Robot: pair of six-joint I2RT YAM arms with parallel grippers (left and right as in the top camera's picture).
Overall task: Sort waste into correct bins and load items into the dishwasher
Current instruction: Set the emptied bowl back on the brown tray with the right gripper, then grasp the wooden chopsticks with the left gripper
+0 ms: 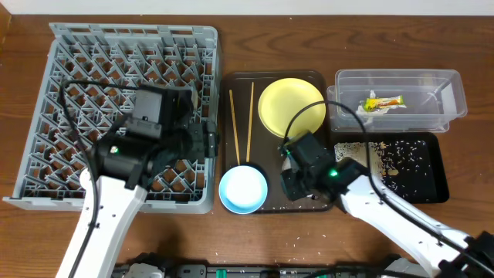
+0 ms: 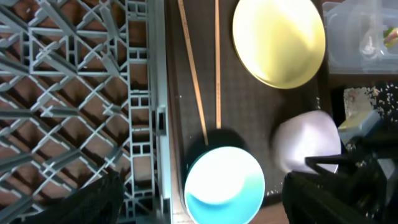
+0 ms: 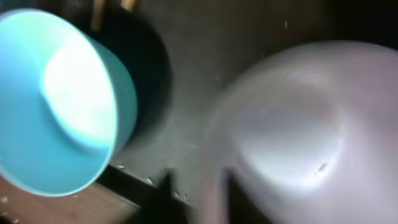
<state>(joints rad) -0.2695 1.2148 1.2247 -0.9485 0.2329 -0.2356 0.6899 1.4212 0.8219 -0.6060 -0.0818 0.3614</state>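
Right jaws sit at the blurred small white bowl [image 2: 308,146] by the dark-brown serving tray's [image 1: 266,150] right side, and I cannot tell their grip. My left jaws hang spread above the dish rack's [image 1: 77,77] right edge.

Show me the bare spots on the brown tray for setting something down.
The brown tray is bare between the chopsticks and the yellow plate, widening below the plate down to the blue bowl. Its front right corner is crowded: the white bowl sits there with the right gripper at it.
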